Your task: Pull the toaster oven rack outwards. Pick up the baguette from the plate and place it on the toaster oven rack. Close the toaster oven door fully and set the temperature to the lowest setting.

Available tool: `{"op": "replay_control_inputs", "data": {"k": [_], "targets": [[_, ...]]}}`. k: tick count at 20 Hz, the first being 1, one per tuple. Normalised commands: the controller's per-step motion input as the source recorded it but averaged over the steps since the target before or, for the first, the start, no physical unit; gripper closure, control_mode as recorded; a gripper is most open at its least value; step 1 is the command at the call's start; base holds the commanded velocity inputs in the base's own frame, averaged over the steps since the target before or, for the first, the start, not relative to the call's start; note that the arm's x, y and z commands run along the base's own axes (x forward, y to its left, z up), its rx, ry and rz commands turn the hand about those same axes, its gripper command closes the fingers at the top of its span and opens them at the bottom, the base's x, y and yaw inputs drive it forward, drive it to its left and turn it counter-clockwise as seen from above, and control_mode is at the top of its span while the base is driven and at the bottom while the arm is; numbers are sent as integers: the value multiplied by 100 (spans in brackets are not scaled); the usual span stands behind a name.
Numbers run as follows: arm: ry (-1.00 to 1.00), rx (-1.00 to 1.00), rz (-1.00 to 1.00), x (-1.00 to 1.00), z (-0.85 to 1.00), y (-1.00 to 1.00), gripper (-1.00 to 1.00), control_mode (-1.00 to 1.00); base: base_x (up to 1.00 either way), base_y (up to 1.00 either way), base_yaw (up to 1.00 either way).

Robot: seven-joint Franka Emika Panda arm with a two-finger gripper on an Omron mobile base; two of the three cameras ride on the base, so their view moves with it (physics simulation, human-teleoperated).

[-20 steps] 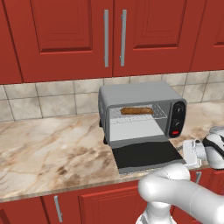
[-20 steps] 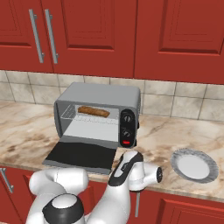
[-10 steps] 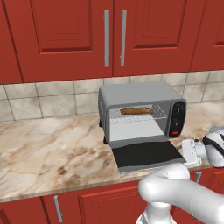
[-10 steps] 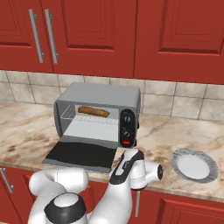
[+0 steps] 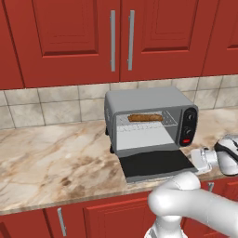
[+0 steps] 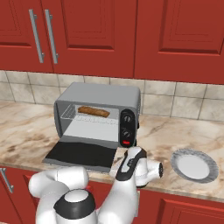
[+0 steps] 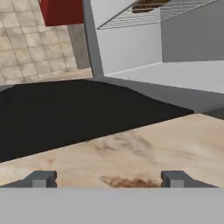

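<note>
The toaster oven (image 5: 151,100) stands on the counter with its dark glass door (image 5: 155,165) folded down flat. Inside, the baguette (image 5: 145,118) lies on the wire rack (image 5: 148,124). My gripper (image 5: 195,160) hovers low over the counter just off the door's front right corner, pointing at it. In the hand view the door (image 7: 65,113) lies right ahead, with the rack (image 7: 148,15) and the baguette (image 7: 148,4) at the top. The gripper (image 7: 107,180) is open, its fingertips (image 7: 41,179) wide apart with nothing between them. The plate (image 6: 194,165) sits bare on the counter to the right.
Red wall cabinets (image 5: 121,39) hang above the oven and a tiled backsplash (image 5: 56,109) runs behind it. The marble counter (image 5: 56,158) stretches out to the left. The oven's black panel with two knobs (image 6: 127,124) faces forward above my hand.
My hand has edged very slightly towards the door's corner. The oven, the baguette and the plate have not moved.
</note>
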Motion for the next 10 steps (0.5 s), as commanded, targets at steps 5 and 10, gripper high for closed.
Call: {"op": "replay_control_inputs", "data": {"k": [5,10], "targets": [[0,37,-28,1,2,74,-100,-100,0,0,0],[0,29,-37,0,26,78,-100,-100,0,0,0]]}}
